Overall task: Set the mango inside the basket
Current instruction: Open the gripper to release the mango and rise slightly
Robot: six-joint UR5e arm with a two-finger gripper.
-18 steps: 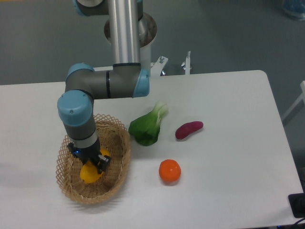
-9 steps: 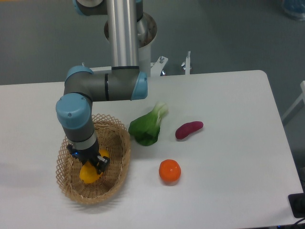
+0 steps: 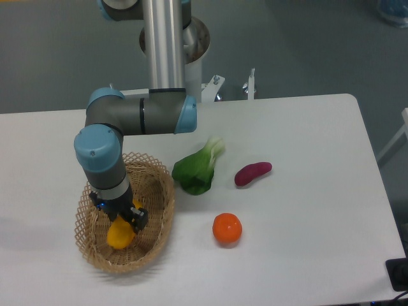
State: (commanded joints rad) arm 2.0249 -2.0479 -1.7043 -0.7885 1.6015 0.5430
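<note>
The basket [image 3: 160,194] holds the mango [image 3: 120,233] — gripper [image 3: 122,218] opening to let go of it.

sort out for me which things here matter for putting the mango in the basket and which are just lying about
Part of the job:
mango, inside the basket under the hand
basket, on the table's left side
hand, down in the basket at the mango

Just lying about:
green leafy vegetable
purple sweet potato
orange

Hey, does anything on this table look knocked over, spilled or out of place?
Nothing stands out. The basket sits flat with the mango inside under the tool; the other produce lies loose and intact on the table.
</note>
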